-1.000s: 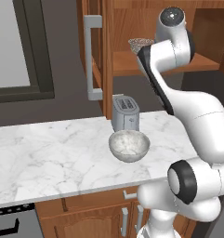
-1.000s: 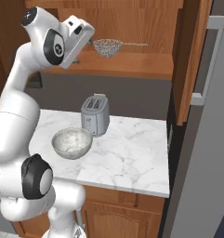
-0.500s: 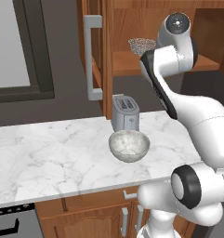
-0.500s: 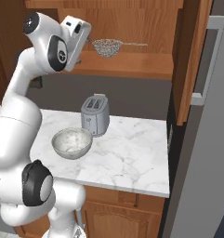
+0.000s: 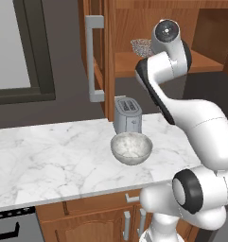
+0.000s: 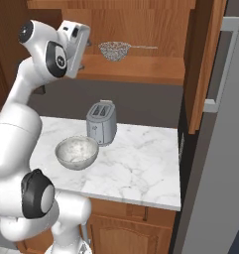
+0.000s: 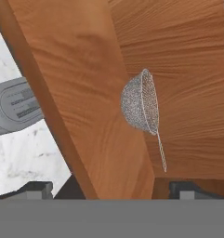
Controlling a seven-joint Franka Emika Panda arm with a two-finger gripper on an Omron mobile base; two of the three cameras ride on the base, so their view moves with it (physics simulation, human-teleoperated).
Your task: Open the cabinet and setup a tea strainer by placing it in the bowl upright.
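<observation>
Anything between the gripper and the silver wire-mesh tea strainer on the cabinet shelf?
Nothing: in the hand view only bare wooden shelf lies between the gripper and the strainer.

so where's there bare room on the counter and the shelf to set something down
The counter is bare left of the bowl, and right of the toaster toward the edge. It is crowded where the bowl sits just before the toaster. On the shelf, bare wood lies right of the strainer, under its handle.

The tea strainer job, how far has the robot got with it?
Done: the cabinet stands open. In hand: the claw, holding nothing, points at the tea strainer, which sits on the inner shelf. Left: grasping the strainer and standing it upright in the bowl beside the toaster.
</observation>
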